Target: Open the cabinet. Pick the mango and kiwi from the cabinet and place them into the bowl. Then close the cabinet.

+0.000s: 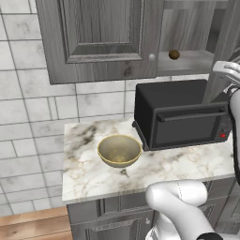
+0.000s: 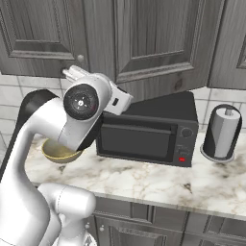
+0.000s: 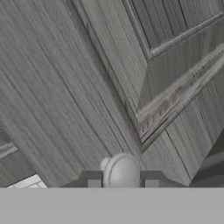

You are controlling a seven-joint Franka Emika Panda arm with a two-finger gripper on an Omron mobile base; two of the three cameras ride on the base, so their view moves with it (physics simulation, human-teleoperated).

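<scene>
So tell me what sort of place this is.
A kitchen, rendered: a marble counter carries a black toaster oven and a bowl, with a grey wood-grain cabinet on the tiled wall above.

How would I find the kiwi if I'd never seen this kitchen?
Find the black oven on the marble counter. Straight above it, the grey cabinet stands open on its right side. The kiwi is the small brown oval lying by itself on that shelf.

Light: even, soft, moderately bright, no visible source.
Shadows: faint under bowl [image 1: 119, 150] and toaster oven [image 1: 180, 115]; darker inside cabinet [image 1: 185, 37].
Glare: none.
Sharpness: coarse, slightly soft throughout; hand view blurriest.
Edges: undistorted.
</scene>
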